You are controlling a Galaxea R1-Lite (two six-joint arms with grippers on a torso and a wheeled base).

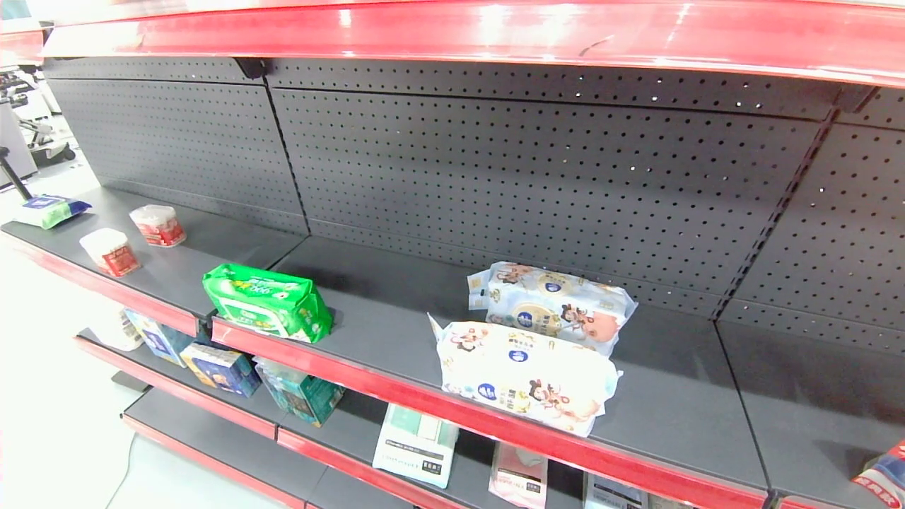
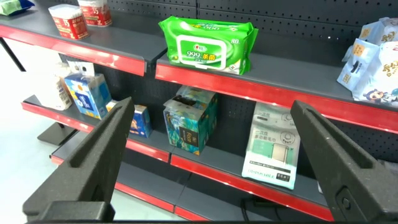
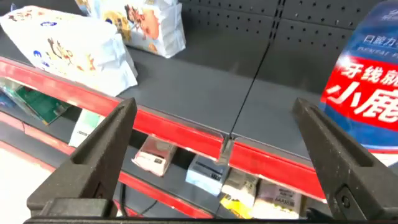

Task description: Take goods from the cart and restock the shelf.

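Shelf point(image 1: 672, 396) bears green pack point(image 2: 205, 45) facing left hand point(image 2: 211, 104); 2 white packs point(image 1: 527, 375) rightward.

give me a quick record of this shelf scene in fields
main shelf: green wipes pack; front cartoon pack; rear cartoon pack just behind it; front tub; back tub; blue-green pack at far left
right end: blue-red pack
lower shelf: blue box, teal box
left gripper: open, empty
right gripper: open, empty
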